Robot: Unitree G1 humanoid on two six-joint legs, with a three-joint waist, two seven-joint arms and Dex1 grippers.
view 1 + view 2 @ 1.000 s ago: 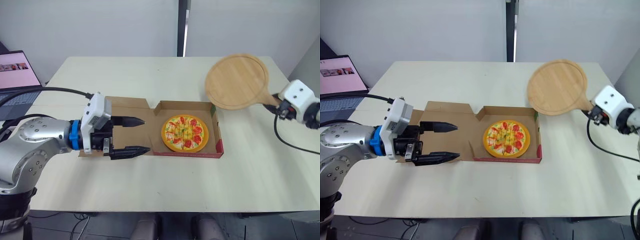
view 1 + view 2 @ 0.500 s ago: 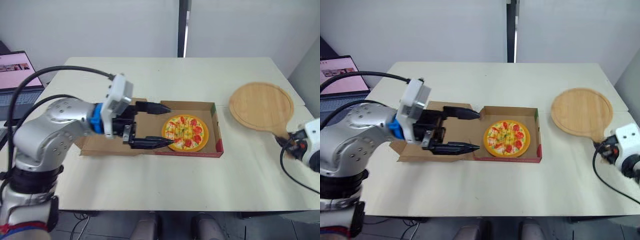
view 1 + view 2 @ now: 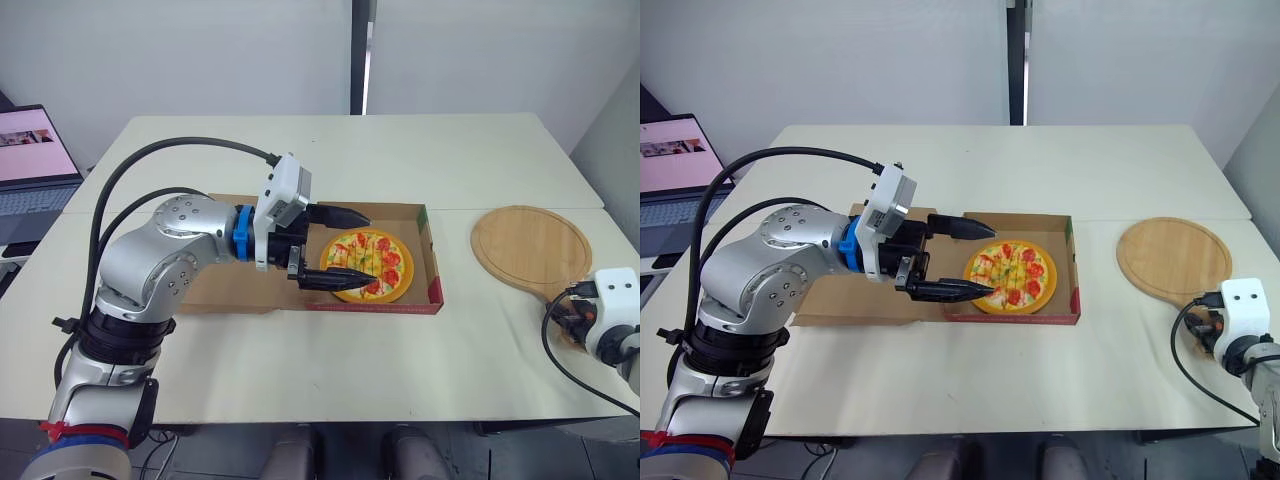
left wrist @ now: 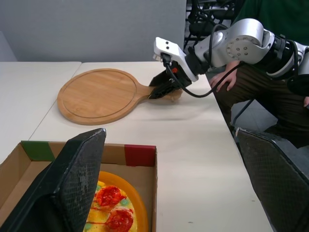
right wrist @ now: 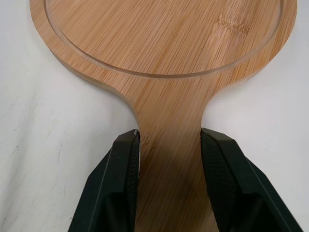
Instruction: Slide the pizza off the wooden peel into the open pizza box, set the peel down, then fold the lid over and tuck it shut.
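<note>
left fingers [image 3: 335, 214] spread over pizza box [image 3: 433, 255] | right fingers [image 5: 125, 179] clasp peel [image 5: 164, 58] handle | peel flat on table [image 3: 300, 370]

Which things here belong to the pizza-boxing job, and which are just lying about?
In the job:
pizza, already in the pizza box
lid, lying flat open
wooden peel, down on the table
left gripper, open over the box
right gripper, closed on the peel's handle

Just around:
laptop
a person's hand beyond the table edge

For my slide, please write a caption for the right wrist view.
Right gripper clamped on the handle of the wooden peel, which lies flat on the table.
</note>
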